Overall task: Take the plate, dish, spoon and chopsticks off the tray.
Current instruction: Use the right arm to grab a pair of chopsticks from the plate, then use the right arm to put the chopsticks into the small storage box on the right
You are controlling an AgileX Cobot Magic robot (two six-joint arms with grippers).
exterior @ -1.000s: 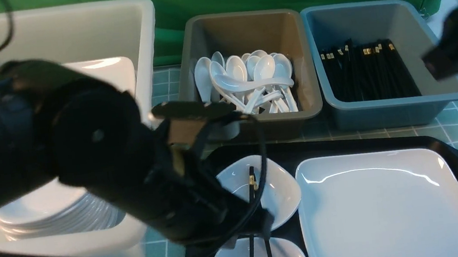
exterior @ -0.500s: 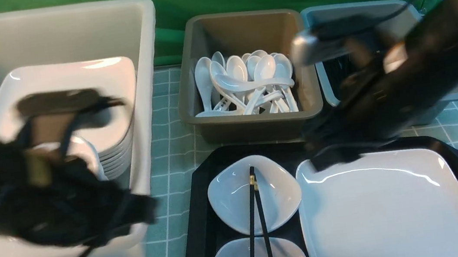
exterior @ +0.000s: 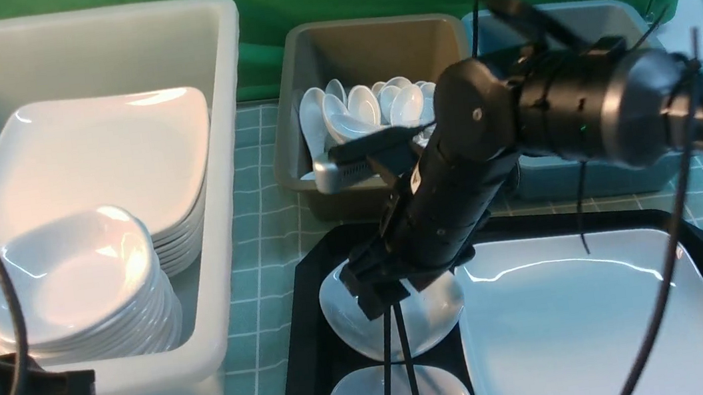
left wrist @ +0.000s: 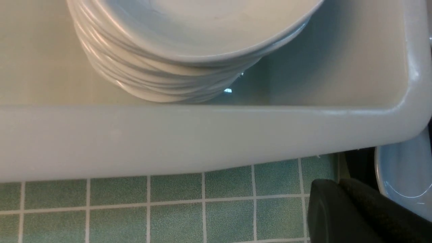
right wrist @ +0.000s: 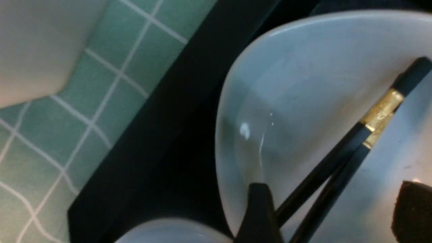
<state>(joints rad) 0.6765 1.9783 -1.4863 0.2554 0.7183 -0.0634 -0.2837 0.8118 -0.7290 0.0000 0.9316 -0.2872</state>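
My right gripper [exterior: 385, 297] is spread wide astride the chopsticks [exterior: 395, 360], which lie across two dishes [exterior: 434, 313] on the tray [exterior: 313, 363]; my left gripper [left wrist: 337, 206], off the tray, is pressed together, empty. The plate [exterior: 595, 328] sits on the tray too; only the spoon seems cleared.

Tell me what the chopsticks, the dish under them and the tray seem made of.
The chopsticks: smooth black, lacquered wood or plastic, can't tell which; their gold band looks metallic. The dish: glossy white, glazed ceramic or melamine, judging by its soft highlights. The tray: dull black, likely plastic.
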